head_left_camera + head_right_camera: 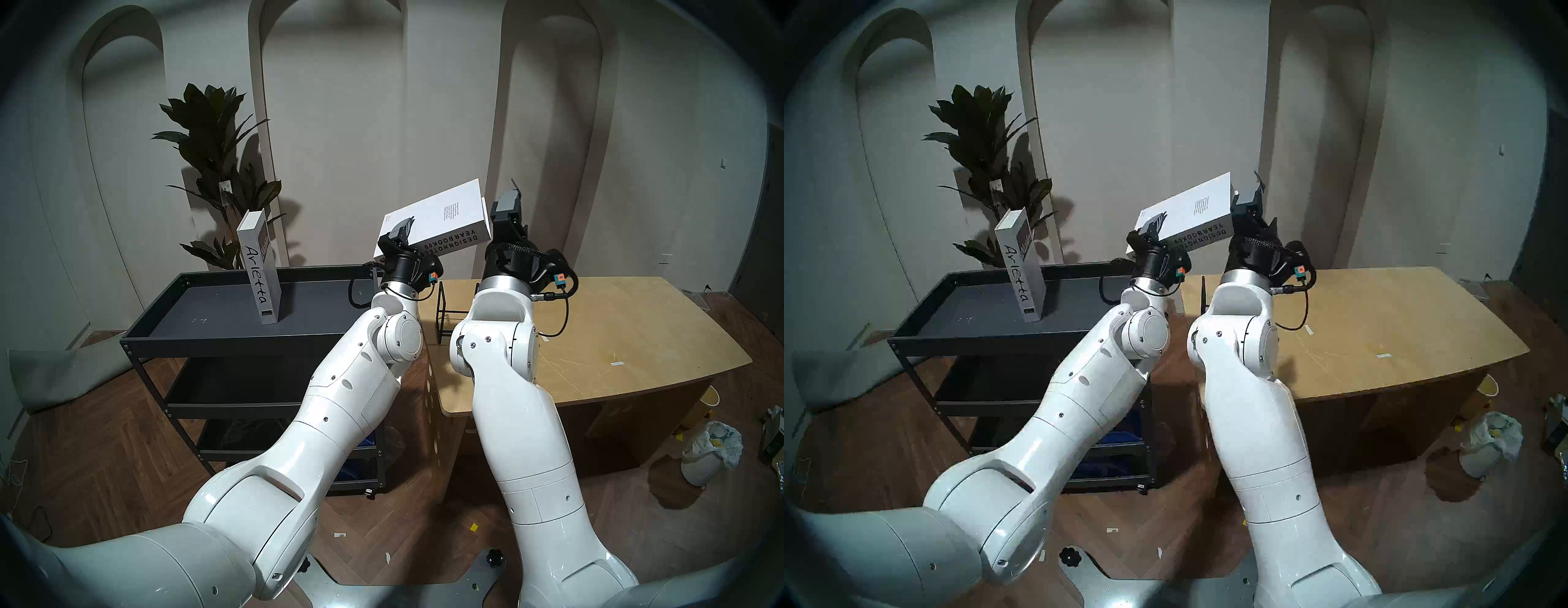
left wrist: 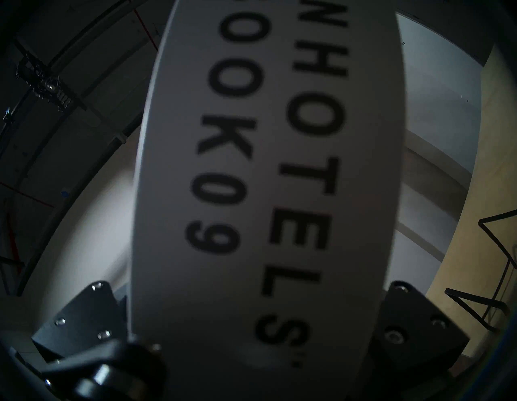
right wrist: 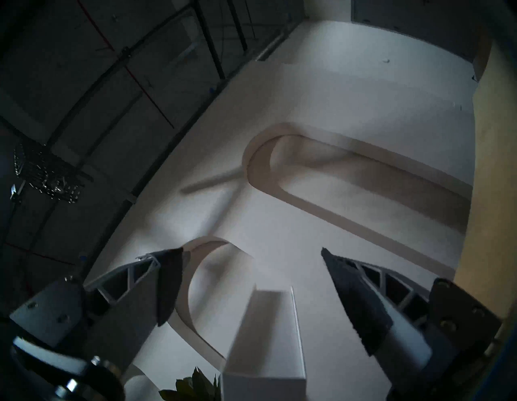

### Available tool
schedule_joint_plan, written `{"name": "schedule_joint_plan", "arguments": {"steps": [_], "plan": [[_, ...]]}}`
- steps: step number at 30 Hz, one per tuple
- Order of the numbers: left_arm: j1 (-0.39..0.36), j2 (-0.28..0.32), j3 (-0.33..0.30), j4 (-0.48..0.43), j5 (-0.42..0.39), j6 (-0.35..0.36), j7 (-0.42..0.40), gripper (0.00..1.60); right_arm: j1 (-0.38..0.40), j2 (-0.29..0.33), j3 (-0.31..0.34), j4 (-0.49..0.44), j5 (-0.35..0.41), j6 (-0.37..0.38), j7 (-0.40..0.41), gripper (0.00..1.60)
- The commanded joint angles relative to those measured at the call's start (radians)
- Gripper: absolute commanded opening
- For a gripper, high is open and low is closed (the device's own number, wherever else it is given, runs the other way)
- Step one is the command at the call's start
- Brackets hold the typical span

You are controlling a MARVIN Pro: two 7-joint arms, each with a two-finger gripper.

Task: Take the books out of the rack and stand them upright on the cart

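**Yearbook aloft in my left grip, right fingers spread beside it**

My left gripper (image 1: 401,231) was clamped on the lower end of the DESIGNHOTELS YEARBOOK09 book (image 1: 441,220), one finger lying across its white cover. The book hung in the air, tilted, its far end raised toward the wall, above the gap between the cart (image 1: 237,335) and the wooden table (image 1: 615,339). In my left wrist view the spine (image 2: 268,179) filled the frame between my two fingers.

My right gripper (image 1: 507,208) stood just beside the book's raised end with its fingers apart. The right wrist view showed them spread wide, with the end of the book (image 3: 265,344) low between them and touching neither.

The Arletta book (image 1: 259,271) stood upright on the cart's top shelf, in front of a dark-leaved plant (image 1: 216,170). The black wire rack (image 1: 449,314) sat on the table, partly hidden behind my forearms.
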Motion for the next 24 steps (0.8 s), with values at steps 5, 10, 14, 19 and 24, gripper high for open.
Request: {"name": "schedule_joint_plan", "arguments": {"steps": [5,10,14,19,24], "plan": [[-0.037,-0.053,-0.118,-0.094,-0.157,0.015,-0.055,0.00,-0.022,0.082,0.164,-0.168,-0.109,-0.086,-0.010,1.60],[-0.053,-0.049,-0.181,-0.135,-0.238,0.022,-0.100,0.00,-0.046,0.122,0.268,-0.212,-0.132,-0.093,-0.028,1.60],[-0.062,-0.044,-0.247,-0.155,-0.315,0.034,-0.133,0.00,-0.095,0.171,0.325,-0.206,-0.170,-0.078,-0.033,1.60],[-0.065,-0.035,-0.330,-0.171,-0.411,0.048,-0.177,0.00,-0.179,0.211,0.378,-0.181,-0.209,-0.054,-0.033,1.60],[-0.062,-0.056,-0.421,-0.163,-0.537,0.087,-0.233,0.00,-0.244,0.210,0.428,-0.164,-0.233,-0.029,-0.040,1.60]]}}
